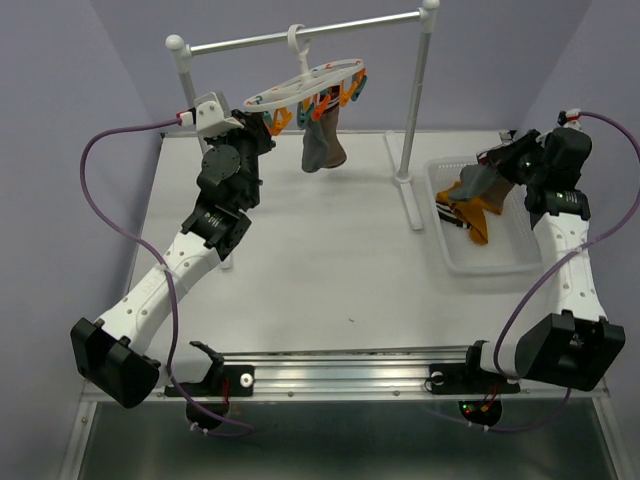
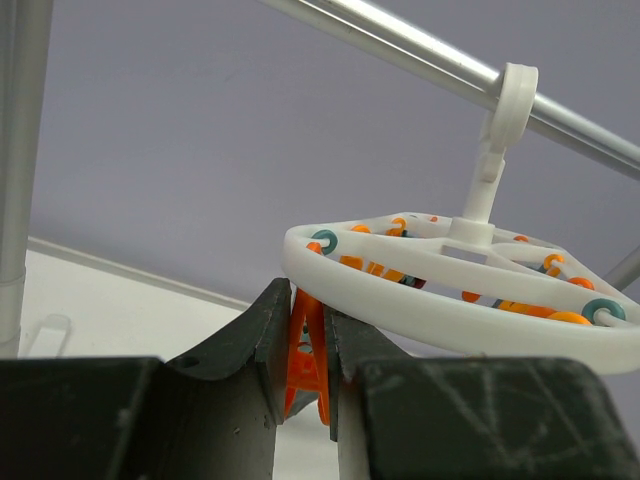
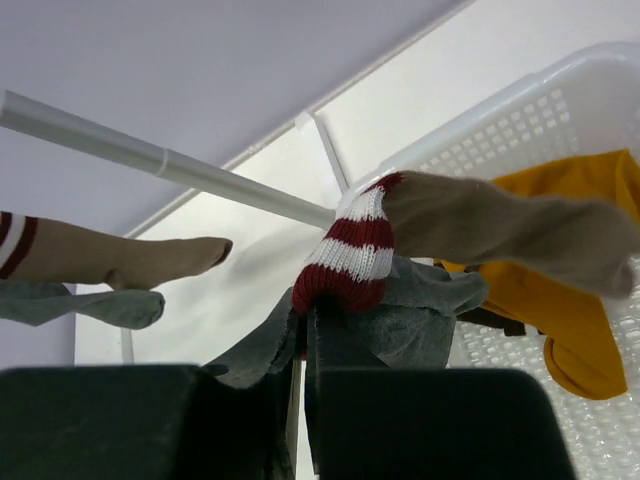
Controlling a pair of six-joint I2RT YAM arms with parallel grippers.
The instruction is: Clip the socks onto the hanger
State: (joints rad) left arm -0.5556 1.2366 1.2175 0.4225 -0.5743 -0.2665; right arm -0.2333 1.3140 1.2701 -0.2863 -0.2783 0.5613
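The white oval hanger [image 1: 312,86] hangs by its hook from the rack's crossbar. Two socks [image 1: 323,146], one grey and one brown, are clipped under it. My left gripper [image 1: 268,118] is at the ring's left end, shut on an orange clip [image 2: 305,355] just below the hanger ring [image 2: 440,305]. My right gripper [image 1: 500,165] is raised over the basket and is shut on a tan sock with a red-and-white striped cuff [image 3: 345,255]. A grey sock [image 3: 425,320] drapes over the same fingers. A mustard sock [image 3: 560,300] lies in the basket.
The white two-post rack [image 1: 412,100] stands at the back, its right post close to the white mesh basket [image 1: 500,262] on the right. In the right wrist view the rack post [image 3: 160,158] crosses between the gripper and the hanging socks [image 3: 120,262].
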